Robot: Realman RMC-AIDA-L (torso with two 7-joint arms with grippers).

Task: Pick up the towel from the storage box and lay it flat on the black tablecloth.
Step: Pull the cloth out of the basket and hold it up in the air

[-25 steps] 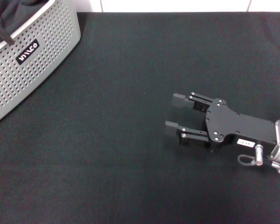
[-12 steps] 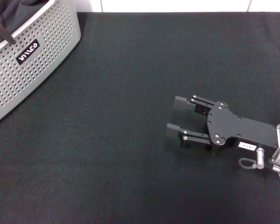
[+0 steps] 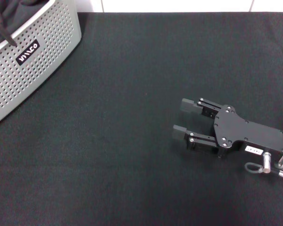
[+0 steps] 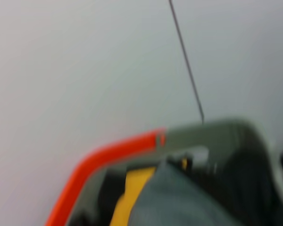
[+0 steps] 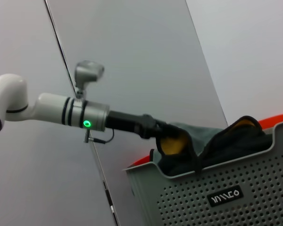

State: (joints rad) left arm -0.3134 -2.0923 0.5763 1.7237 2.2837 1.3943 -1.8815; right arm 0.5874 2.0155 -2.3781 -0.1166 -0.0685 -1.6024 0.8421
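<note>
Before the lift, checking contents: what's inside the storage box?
The storage box holds dark fabric heaped around the towel, with the left gripper reaching in. Anything deeper is hidden.

even soft light, left wrist view blurred

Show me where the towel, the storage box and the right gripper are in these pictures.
towel (image 5: pixel 172 145): right wrist view, the yellow patch at the left gripper's tip above the box.
storage box (image 3: pixel 35 70): head view, its perforated front wall.
right gripper (image 3: pixel 183 120): head view, the gap between its open fingertips, over the tablecloth.

Lab, bare white walls (image 5: pixel 254 52), robot arm (image 5: pixel 61 110)
</note>
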